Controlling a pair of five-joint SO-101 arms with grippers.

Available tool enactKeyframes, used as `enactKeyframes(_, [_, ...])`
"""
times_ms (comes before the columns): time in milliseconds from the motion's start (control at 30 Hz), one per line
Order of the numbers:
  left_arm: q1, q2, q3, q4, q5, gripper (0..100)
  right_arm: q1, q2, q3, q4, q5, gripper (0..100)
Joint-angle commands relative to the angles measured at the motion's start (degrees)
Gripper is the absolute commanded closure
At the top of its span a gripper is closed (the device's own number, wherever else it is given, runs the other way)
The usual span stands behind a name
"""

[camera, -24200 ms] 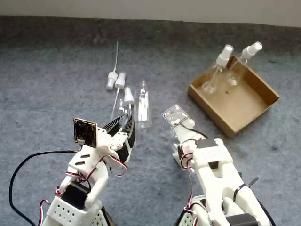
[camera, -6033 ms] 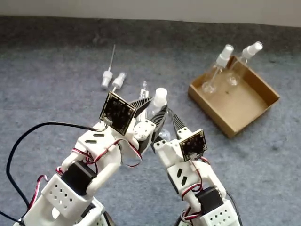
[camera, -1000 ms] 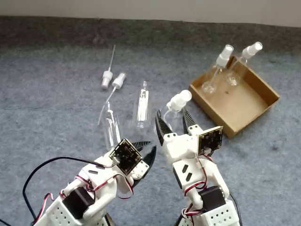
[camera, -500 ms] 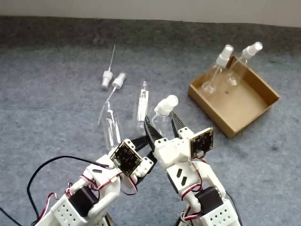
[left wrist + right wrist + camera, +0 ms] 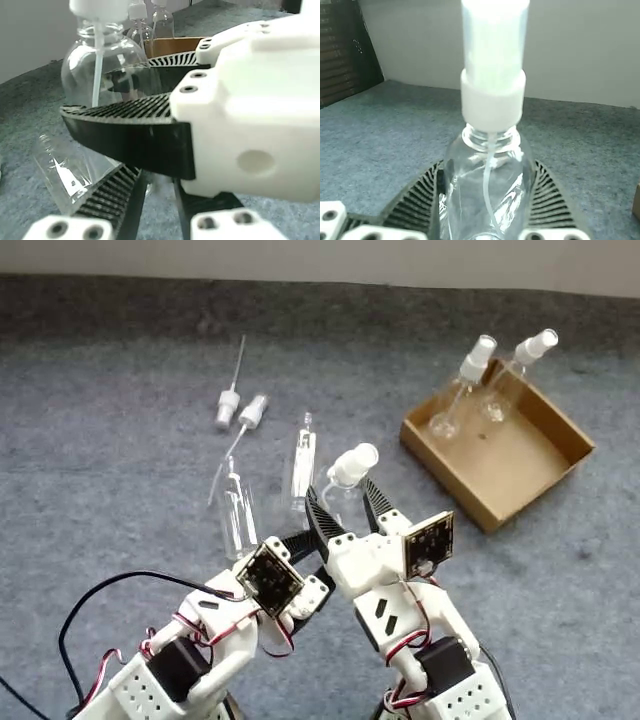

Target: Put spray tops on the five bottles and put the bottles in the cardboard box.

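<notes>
Grey carpet-like covering is lining the desk [image 5: 120,460] on which both arms are working.

**High view.** The right gripper [image 5: 342,508] is clamping a clear bottle [image 5: 338,496] by its body, one finger on each side. The bottle is standing nearly upright, with its spray top [image 5: 355,460] projecting above the fingertips. The left gripper [image 5: 300,543] is sitting just beside the right gripper's left finger. How far it is open cannot be told, and nothing is showing in its grasp. The cardboard box [image 5: 515,460] is lying ahead of the right gripper and to its right, well apart, with two capped bottles [image 5: 460,390] leaning inside. Two bare bottles [image 5: 235,510] are lying to the left of the right gripper. Two loose spray tops [image 5: 228,405] are lying farther ahead on that side.

**Left wrist view.** The held bottle is rising behind the right gripper's ribbed finger, and its dip tube is hanging down inside.

**Right wrist view.** The ribbed fingers are pressing the bottle's wide body below the shoulder.

**Handling.** The bottle is probably empty, and so light, rigid and smooth-walled. It may slip or tip under a loose hold. Grasp the widest part of the body, never the spray top, which may be seated only loosely.
</notes>
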Motion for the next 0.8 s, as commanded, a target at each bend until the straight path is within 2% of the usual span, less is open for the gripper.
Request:
enactKeyframes(0, [3.6, -0.7, 1.1, 0.4, -0.3, 99, -0.2, -0.7, -2.9, -1.7, 0.0, 91.7])
enactKeyframes(467, [3.6, -0.7, 1.1, 2.4, -0.3, 99, -0.2, -0.2, -8.9, -1.3, 0.0, 91.8])
enactKeyframes(600, [3.5, -0.7, 1.1, 2.1, -0.3, 99, -0.5, -0.3, -10.5, 2.7, 0.0, 91.8])
enactKeyframes(767, [-4.1, -0.7, 1.1, 2.0, -0.4, 99, -0.5, -0.7, -11.1, 5.8, 0.0, 91.8])
